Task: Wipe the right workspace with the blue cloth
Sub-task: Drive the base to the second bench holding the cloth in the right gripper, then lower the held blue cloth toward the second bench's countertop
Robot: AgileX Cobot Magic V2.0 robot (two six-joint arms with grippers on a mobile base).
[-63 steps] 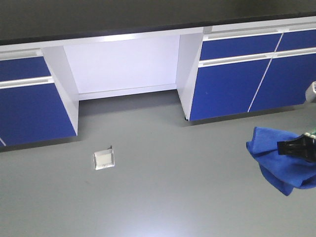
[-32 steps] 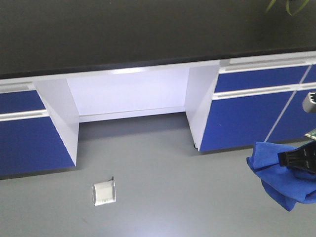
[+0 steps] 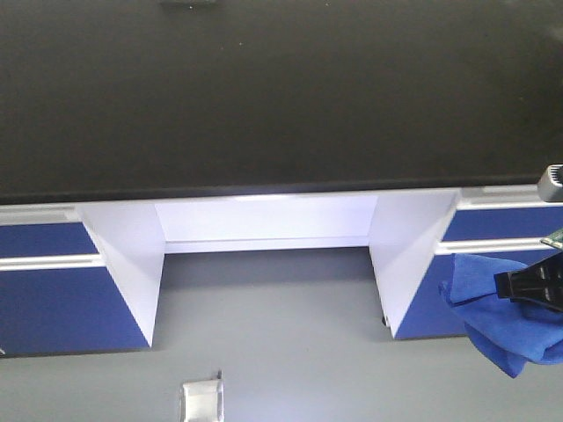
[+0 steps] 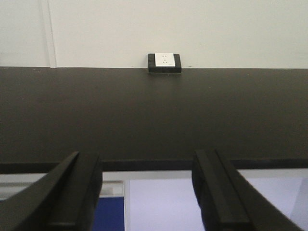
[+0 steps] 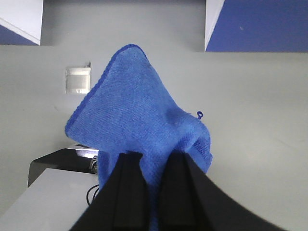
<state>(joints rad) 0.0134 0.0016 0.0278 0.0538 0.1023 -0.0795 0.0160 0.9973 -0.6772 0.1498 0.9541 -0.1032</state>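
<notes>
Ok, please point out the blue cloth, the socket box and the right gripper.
blue cloth (image 5: 139, 110): right wrist view, its spread middle.
socket box (image 4: 164, 61): left wrist view, its white face.
right gripper (image 5: 153, 161): right wrist view, between the fingertips, on pinched cloth.

The right workspace (image 3: 264, 88), a matt black benchtop, fills the whole upper half, from nine o'clock through twelve to three. Below its front edge at the centre is a white knee recess (image 3: 264, 224). The left blue cabinet (image 3: 53, 303) is at eight o'clock and the right blue cabinet (image 3: 493, 230) at three. Grey floor (image 3: 290, 352) covers the lower part, and a small pale floor plate (image 3: 201, 403) near six o'clock is cut off by the bottom edge. At four o'clock the black right gripper (image 3: 503, 283) reaches in from the side, pinching the blue cloth (image 3: 501, 330). The cloth hangs bunched beneath it, in front of the right blue cabinet and off the benchtop.
</notes>
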